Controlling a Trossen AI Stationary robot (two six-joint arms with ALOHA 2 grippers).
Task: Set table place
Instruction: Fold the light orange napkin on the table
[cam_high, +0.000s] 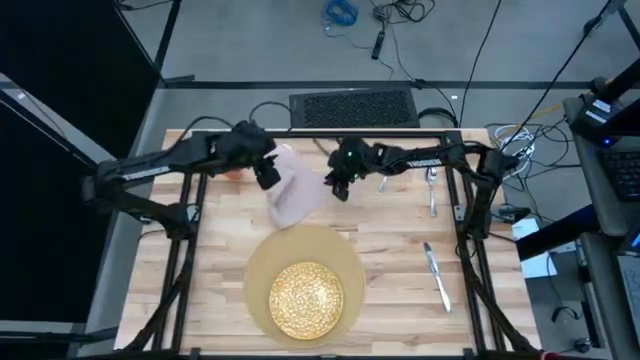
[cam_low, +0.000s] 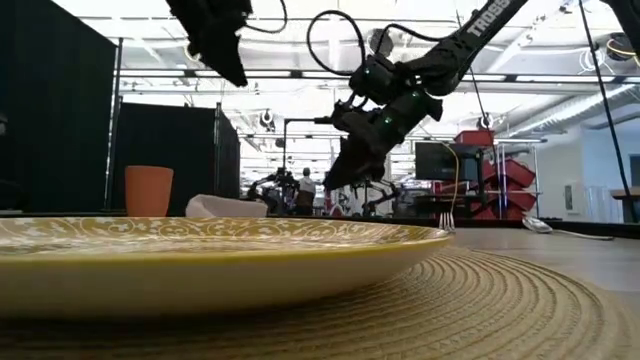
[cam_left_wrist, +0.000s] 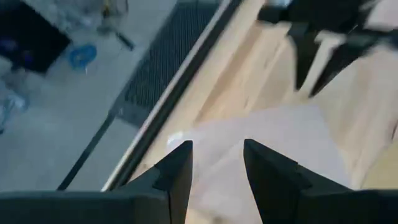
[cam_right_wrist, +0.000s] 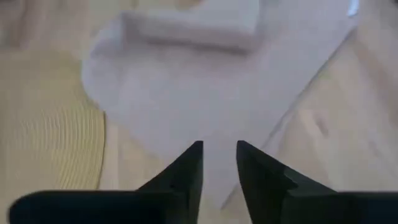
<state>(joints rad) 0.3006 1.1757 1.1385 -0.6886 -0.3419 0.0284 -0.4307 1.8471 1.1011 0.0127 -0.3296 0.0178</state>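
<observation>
Nearest, plate (cam_low: 200, 245) on mat (cam_low: 480, 300); both end effectors (cam_high: 268, 176) (cam_high: 340, 186) released above napkin (cam_high: 296, 197).

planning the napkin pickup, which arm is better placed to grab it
Probably either: the left claw and the right claw both hover open at the napkin, left over its far-left edge, right at its right edge.

The plate (cam_high: 307, 292) sits on the mat (cam_high: 258, 262), napkin (cam_high: 296, 196) behind, knife (cam_high: 436, 276) right.
</observation>
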